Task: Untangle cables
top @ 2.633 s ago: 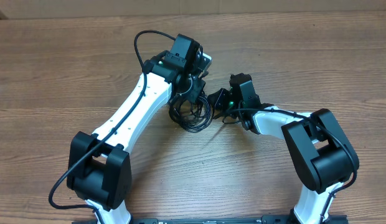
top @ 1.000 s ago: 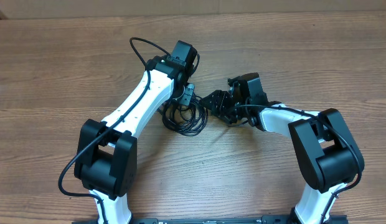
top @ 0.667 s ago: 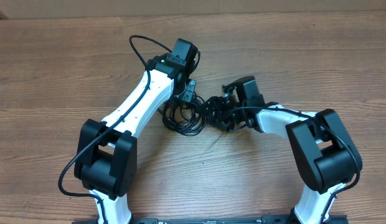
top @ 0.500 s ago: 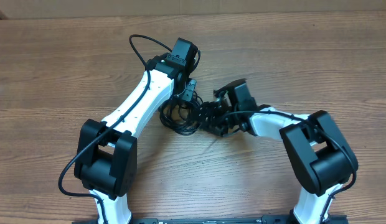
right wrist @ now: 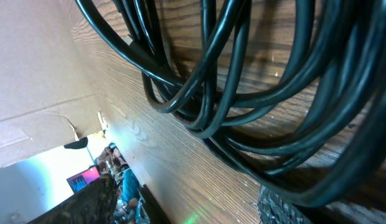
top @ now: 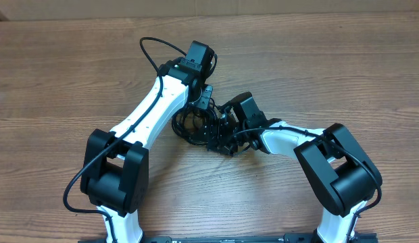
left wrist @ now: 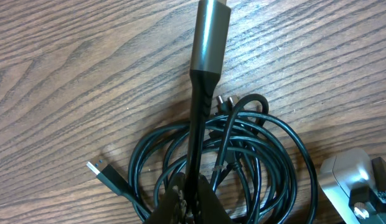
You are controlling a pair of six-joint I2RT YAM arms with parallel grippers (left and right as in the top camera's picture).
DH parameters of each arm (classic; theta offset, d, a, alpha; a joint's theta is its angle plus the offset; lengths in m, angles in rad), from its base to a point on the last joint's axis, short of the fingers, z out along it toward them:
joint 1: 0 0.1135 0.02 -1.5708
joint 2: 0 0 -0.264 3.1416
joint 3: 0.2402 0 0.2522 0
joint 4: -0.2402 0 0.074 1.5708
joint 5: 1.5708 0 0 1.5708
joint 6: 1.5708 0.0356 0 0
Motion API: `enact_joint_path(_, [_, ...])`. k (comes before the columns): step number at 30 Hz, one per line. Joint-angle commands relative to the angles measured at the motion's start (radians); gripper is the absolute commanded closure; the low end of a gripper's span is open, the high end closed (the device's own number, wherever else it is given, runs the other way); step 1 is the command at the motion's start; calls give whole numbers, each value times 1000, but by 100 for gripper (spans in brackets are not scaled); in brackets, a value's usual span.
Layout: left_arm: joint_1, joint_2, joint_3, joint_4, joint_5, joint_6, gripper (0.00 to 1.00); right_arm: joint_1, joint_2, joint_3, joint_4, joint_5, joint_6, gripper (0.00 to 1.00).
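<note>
Currently, the left end effector (left wrist: 187, 208) pinches one cord of the cables (left wrist: 200, 124), while the right end effector (top: 220, 138) stands spread over their loops.

Overhead: straight down, far, whole counter (top: 61, 81). Left wrist: close above cables (left wrist: 196, 143). Right wrist: even closer, low angle, same cables.

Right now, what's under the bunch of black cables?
Only the wooden table shows through the loops of the cables. The lowest strands are hidden by those on top.
</note>
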Motion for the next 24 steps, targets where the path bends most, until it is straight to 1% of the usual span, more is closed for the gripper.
enact_joint_path(1, [6, 9, 14, 7, -10, 5, 96, 5, 29, -26, -14, 54, 5, 28])
enact_joint_path(9, [6, 9, 14, 13, -10, 5, 96, 3, 29, -26, -7, 54, 5, 30])
enact_joint_path(12, [6, 9, 14, 17, -10, 15, 96, 1, 25, -26, -6, 53, 5, 37])
enact_joint_path(14, [6, 9, 14, 20, -10, 30, 96, -5, 15, -26, -6, 52, 5, 39])
enact_joint_path(24, [6, 9, 14, 24, -9, 31, 96, -54, -40, -26, -59, 75, -42, 38])
